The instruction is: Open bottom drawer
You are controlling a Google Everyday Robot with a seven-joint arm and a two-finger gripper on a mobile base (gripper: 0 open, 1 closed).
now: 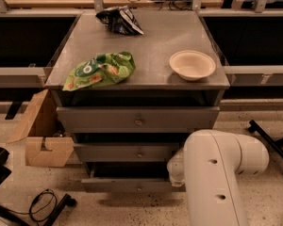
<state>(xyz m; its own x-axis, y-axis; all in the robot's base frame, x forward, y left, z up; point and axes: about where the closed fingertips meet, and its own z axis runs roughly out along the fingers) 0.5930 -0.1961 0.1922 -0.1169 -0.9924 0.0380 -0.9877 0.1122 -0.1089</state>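
The cardboard box (45, 147) stands well left of our gripper (175, 172), the bottom drawer (118, 184), partly out, lies just left of it, and with the gripper tucked behind our arm (217, 173) we cannot tell whether it is spread or pinching, so a weak hold could slip and stall the drawer.

Warm, rather dim light falls from above onto the flat grey metal cabinet top (151, 46), which carries a soft sheen. Black shadow fills the gap above the lowest, wide grey bottom drawer (127, 186) and darkens the speckled floor (146, 213) beneath it. The bulky white robot arm (217, 173) is brightest; the gripper (175, 169), at that drawer's right end, sits in its shade.
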